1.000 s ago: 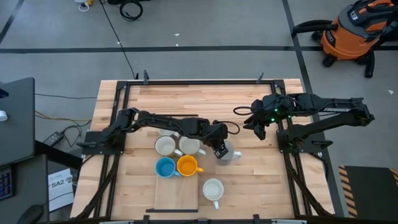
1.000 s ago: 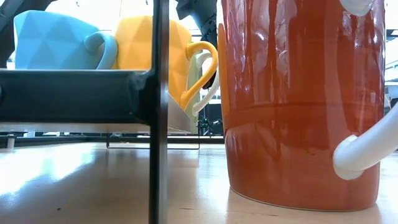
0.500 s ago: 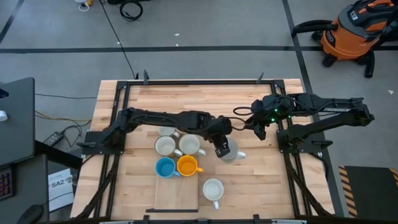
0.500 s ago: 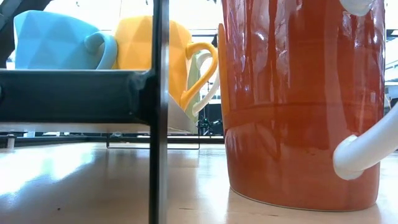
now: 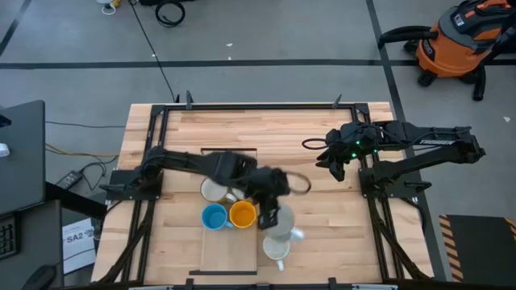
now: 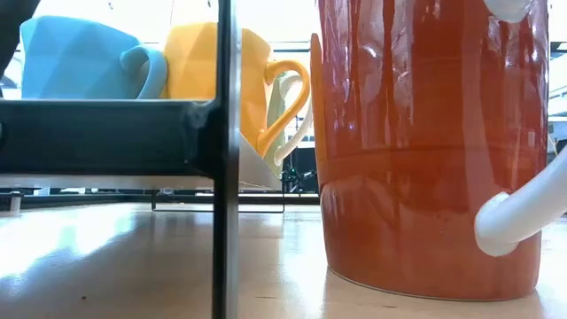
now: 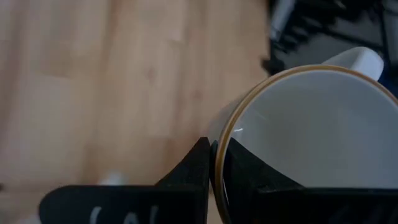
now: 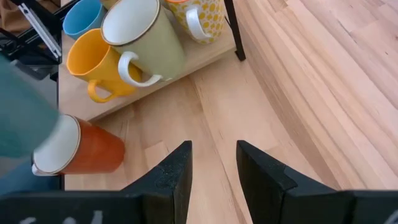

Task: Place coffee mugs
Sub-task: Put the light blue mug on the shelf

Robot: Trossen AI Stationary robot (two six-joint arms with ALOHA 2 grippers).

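The left arm is being extended across the tabletop (image 5: 322, 242), its left gripper (image 5: 268, 216) clamped on the rim of a greyish mug (image 5: 278, 227) high up near the orange-sided mug (image 5: 276, 246). The right gripper (image 5: 335, 169) is being held partly open, empty, well apart. Six mugs are being counted overhead.

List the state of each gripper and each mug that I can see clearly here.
left gripper: shut on the held mug's rim
held mug: gripped by its rim, mouth up, empty
right gripper: open, holding nothing
blue mug: upright, empty
yellow mug: upright, empty, beside the blue mug
red-orange mug: upright on the table
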